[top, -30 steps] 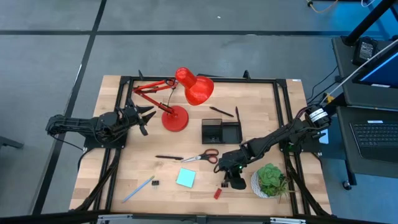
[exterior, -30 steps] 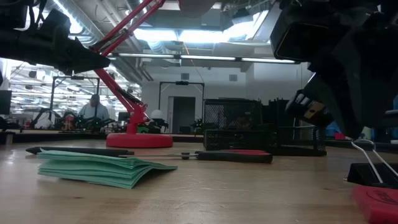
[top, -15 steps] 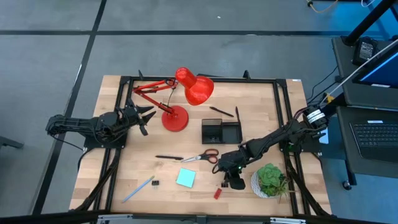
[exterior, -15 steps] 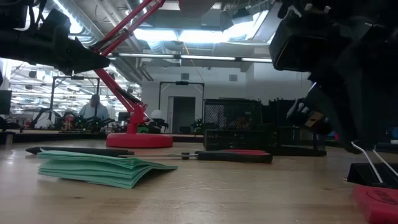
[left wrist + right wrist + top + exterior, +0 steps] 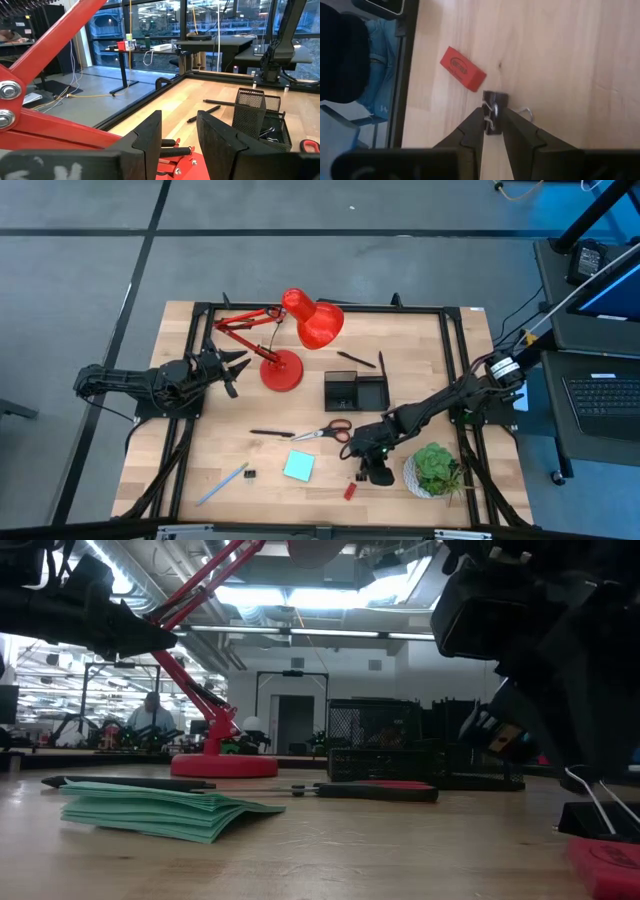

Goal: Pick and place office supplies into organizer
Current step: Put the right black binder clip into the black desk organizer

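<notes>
Most supplies are left on the tabletop (image 5: 420,340); a binder clip (image 5: 494,102) is about to be pinched by the right claw (image 5: 492,125), while the left claw (image 5: 177,131) is held spread.

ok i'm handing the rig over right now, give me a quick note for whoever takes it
Right gripper: low at the table's front right, fingers about to close on a black binder clip, next to the red eraser.
Left gripper: waiting by the red lamp, fingers apart, empty.
Still on the table: scissors, black pen, teal sticky pad, blue pen, small clip.
Organizer: contents unclear.
Left: nearly everything.
</notes>
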`<action>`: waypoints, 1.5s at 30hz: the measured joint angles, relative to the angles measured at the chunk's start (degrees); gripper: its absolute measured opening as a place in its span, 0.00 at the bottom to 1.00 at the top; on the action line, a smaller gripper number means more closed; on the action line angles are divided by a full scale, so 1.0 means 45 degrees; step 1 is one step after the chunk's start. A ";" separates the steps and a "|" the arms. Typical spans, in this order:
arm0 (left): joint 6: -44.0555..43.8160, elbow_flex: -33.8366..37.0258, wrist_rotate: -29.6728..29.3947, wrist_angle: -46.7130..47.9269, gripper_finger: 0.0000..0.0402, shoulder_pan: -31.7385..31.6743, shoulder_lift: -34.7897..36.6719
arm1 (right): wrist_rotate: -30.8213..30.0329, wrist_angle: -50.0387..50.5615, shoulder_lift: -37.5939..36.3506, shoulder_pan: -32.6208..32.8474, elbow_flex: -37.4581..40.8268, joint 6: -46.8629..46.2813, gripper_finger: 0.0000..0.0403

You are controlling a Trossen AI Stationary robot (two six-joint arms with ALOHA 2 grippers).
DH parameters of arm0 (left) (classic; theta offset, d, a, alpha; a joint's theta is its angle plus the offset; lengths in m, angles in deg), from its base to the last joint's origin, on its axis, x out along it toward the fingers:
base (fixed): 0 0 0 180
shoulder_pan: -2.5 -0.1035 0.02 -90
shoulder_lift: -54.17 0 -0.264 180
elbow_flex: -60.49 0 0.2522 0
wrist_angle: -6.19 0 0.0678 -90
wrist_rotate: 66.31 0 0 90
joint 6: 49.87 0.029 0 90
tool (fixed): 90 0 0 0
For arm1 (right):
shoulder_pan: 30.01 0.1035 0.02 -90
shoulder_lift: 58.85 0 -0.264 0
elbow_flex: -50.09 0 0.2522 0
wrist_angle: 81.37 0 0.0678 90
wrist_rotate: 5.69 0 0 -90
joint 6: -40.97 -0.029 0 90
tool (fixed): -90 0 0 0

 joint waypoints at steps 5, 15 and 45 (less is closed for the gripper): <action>0.0000 -0.0003 -0.0002 -0.0003 0.29 0.0005 0.0000 | 0.0016 0.0015 0.0009 -0.0009 0.0000 0.0234 0.13; -0.0008 -0.0003 0.0000 0.0000 0.29 0.0000 0.0000 | 0.0059 -0.0087 -0.0029 -0.0009 -0.0005 0.0294 0.02; -0.0005 -0.0002 0.0000 0.0000 0.29 0.0003 0.0002 | -1.0315 0.6040 -0.1623 -0.2492 -0.3089 0.7242 0.00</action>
